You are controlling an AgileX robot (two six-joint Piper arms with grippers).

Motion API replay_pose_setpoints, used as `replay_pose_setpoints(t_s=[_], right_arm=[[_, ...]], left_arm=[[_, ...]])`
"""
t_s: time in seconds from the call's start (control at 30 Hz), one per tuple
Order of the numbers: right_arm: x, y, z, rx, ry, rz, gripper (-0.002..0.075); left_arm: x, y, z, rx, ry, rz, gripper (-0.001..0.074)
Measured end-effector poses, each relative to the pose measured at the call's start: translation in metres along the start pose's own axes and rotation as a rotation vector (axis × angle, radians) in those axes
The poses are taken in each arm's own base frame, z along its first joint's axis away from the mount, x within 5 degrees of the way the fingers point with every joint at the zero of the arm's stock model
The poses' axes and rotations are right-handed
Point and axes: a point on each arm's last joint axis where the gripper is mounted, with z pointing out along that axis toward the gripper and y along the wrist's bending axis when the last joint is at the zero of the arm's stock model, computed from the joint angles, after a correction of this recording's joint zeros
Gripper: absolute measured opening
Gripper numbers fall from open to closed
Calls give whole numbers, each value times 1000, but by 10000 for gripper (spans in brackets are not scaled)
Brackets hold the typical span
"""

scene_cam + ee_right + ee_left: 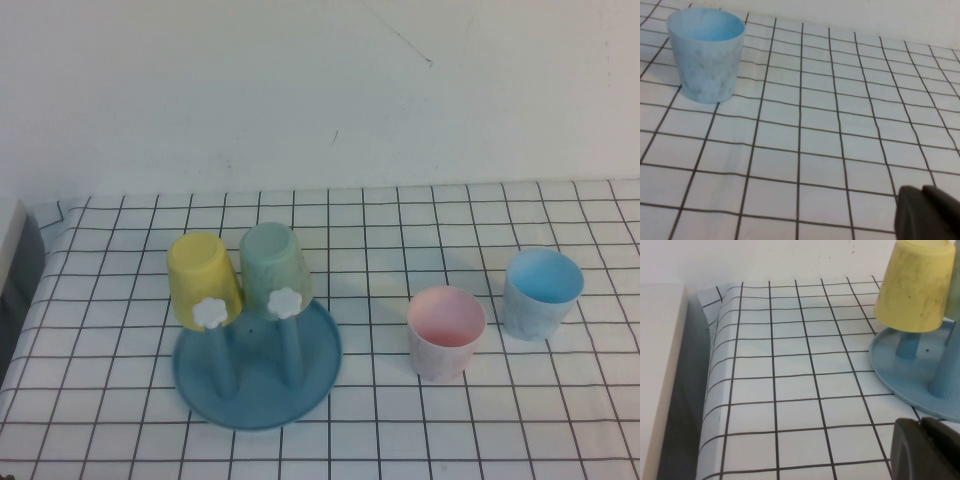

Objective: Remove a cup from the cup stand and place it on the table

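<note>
Two cups, yellow [204, 279] and green [275, 264], sit inverted on the cup stand [257, 375]. I see the pink cup [446, 333] upright on the table [400, 220] beside the blue cup [541, 292], clear of both grippers. Left gripper [927, 450] near the stand, right gripper [930, 212] near the blue cup; both jaws shut, empty.
</note>
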Motion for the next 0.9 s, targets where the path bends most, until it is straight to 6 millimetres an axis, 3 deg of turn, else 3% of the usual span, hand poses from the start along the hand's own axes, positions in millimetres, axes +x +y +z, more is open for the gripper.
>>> replay_pose_setpoints(t_s=[0.9], right_arm=[[0,0,0,0,0,-11,-3]], left_arm=[[0,2,0,-27,2,115,-2]])
